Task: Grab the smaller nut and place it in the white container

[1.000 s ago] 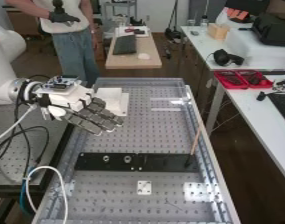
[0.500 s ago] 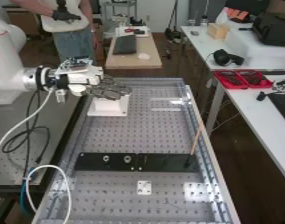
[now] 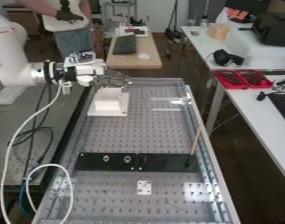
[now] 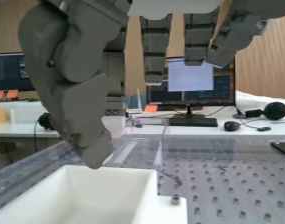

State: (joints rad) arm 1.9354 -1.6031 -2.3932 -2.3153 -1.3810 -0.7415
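The hand (image 3: 111, 80) hangs just above the far side of the white container (image 3: 107, 102), which stands on its flat base at the back left of the perforated bench. In the wrist view the hand (image 4: 78, 65) reaches down close over the rim of the white container (image 4: 119, 172); the visible inner walls are bare. The hand is empty. On the black bar (image 3: 167, 162) stand the larger nut (image 3: 106, 158) and the bearing (image 3: 127, 159).
A thin wooden stick (image 3: 196, 142) rises from the bar's right end. A small white plate (image 3: 144, 187) lies in front of the bar. Cables (image 3: 7, 165) hang at the left, by the bench. A person stands behind, away from the container.
The hand has moved back in the high view, from beside the container's front left to above its far side. Container and bar parts have stayed put.
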